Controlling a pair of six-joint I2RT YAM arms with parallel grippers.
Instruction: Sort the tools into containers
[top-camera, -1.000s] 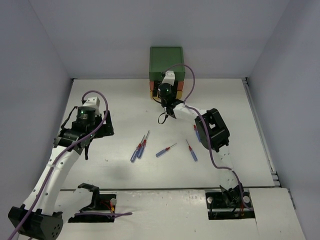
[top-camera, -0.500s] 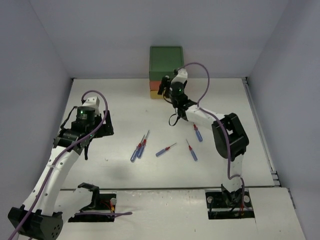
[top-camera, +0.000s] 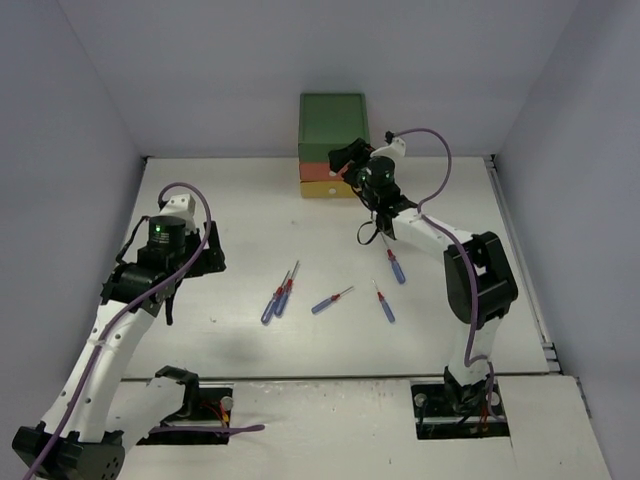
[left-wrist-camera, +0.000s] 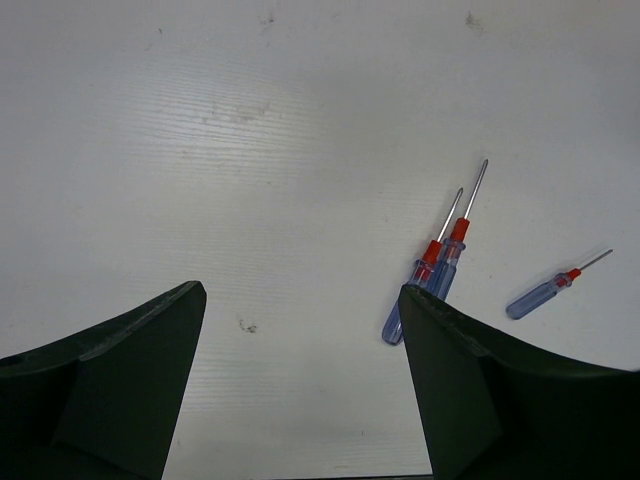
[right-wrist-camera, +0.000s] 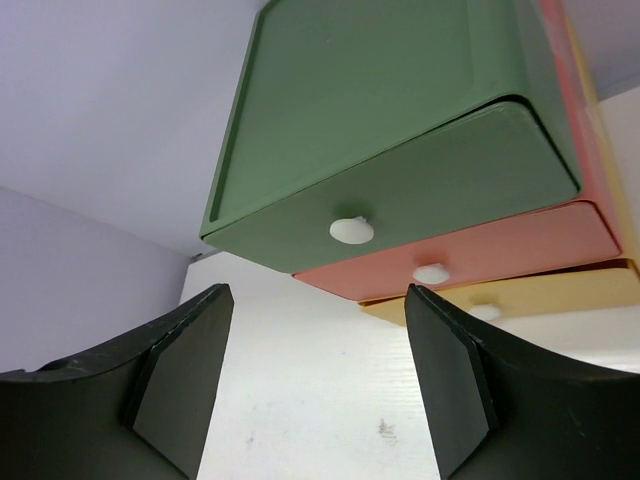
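Three shut drawers (right-wrist-camera: 400, 150) are faced by the spread, empty right gripper (right-wrist-camera: 318, 330); the small white knob (right-wrist-camera: 351, 229) could be missed if approached off-centre.

The green drawer (top-camera: 334, 118) is sitting on the orange-red drawer (top-camera: 316, 172) and the yellow drawer (top-camera: 322, 190). The right gripper (top-camera: 344, 159) is hanging just in front of them. A pair of screwdrivers (top-camera: 278, 296) is lying side by side on the table (top-camera: 220, 190), and three more screwdrivers (top-camera: 331, 300) (top-camera: 384, 301) (top-camera: 394, 263) are lying apart to its right. The left gripper (top-camera: 166, 301) is hanging left of the pair.
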